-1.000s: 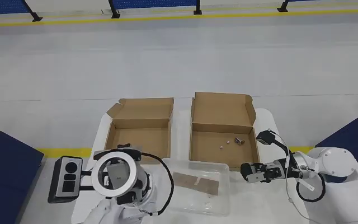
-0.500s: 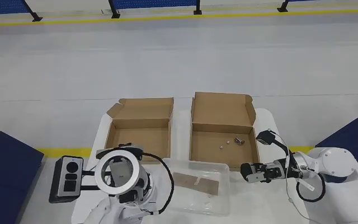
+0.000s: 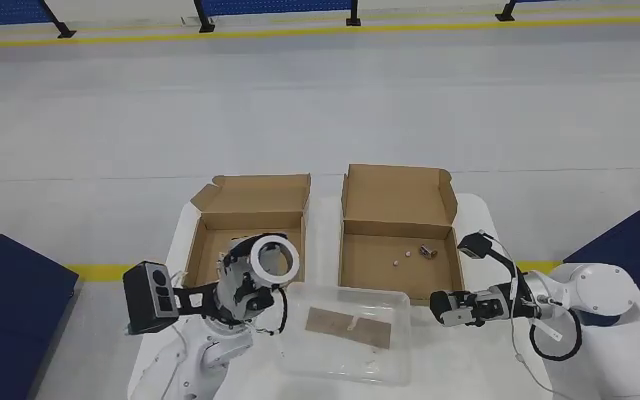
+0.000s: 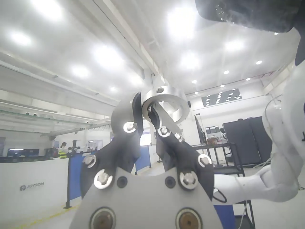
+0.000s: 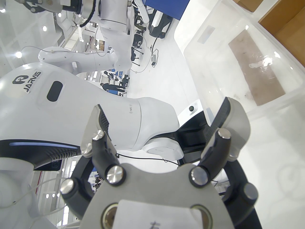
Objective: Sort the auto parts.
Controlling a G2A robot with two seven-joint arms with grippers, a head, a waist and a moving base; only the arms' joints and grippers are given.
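A silver metal ring [image 4: 166, 103] with a threaded side hole is pinched by its wall in my left gripper [image 4: 144, 110], which is shut on it and points up at the ceiling. From the top, the ring [image 3: 273, 259] hangs over the front edge of the left cardboard box [image 3: 215, 250], with the left gripper [image 3: 255, 273] just under it. My right gripper [image 5: 164, 110] stands open with nothing between its fingers. It hovers over the table to the right of the clear plastic bin [image 3: 350, 291], as the top camera shows from above.
The right cardboard box [image 3: 360, 265] holds a few small parts [image 3: 427, 250]. A brown cardboard strip [image 3: 348, 327] lies in the bin [image 5: 190, 46]. Both box lids stand open at the back. Bare white table [image 3: 470, 350] lies at the front right.
The left arm has carried the ring down from near the camera, rightward and toward the left box. The right arm has not moved.
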